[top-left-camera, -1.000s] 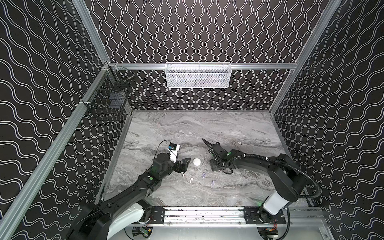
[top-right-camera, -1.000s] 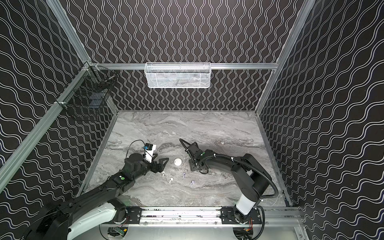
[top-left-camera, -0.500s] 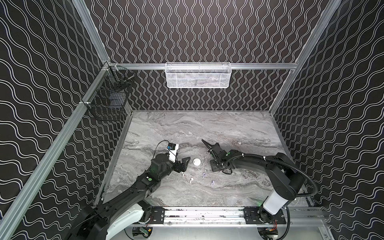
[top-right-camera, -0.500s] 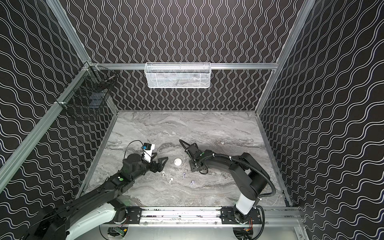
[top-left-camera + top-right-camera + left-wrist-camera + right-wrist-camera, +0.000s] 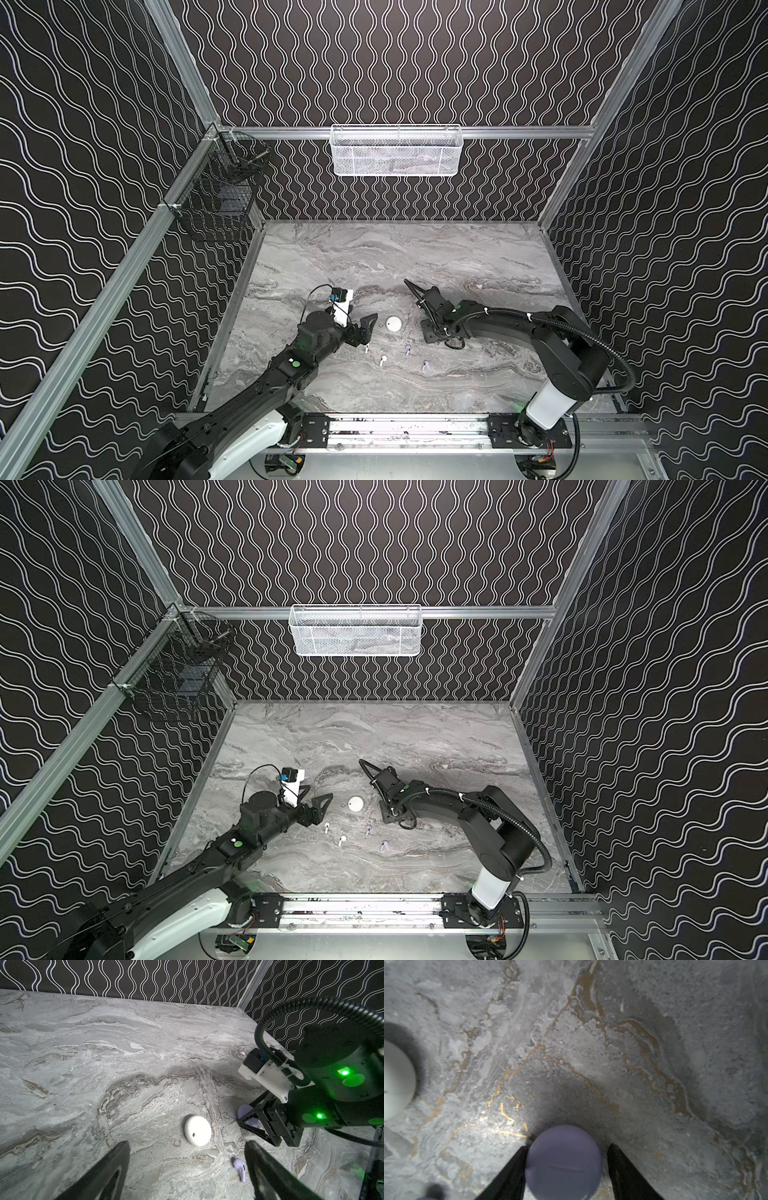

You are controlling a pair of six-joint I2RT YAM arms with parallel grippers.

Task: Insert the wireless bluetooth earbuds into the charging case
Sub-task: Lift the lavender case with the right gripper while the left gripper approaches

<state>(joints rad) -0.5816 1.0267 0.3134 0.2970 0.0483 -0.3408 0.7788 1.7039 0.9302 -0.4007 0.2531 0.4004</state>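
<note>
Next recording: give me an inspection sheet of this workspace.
Surface: grey marble table, no spills seen.
Job's things: white case and lilac case, both shut; two white earbuds and two lilac earbuds loose on the table.
Clutter: nothing seen.
End effectors: left end effector open, empty, beside the white earbuds; right end effector straddles the lilac case, gap at one finger.
Cables: cable loop at left wrist; corrugated hose along right arm; no snag seen.
Surroundings: white mesh basket on back rail, black wire basket on left wall.

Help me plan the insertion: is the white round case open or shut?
Shut: the white round case lies flat as one smooth closed disc, no lid raised, no cavity showing.
</note>
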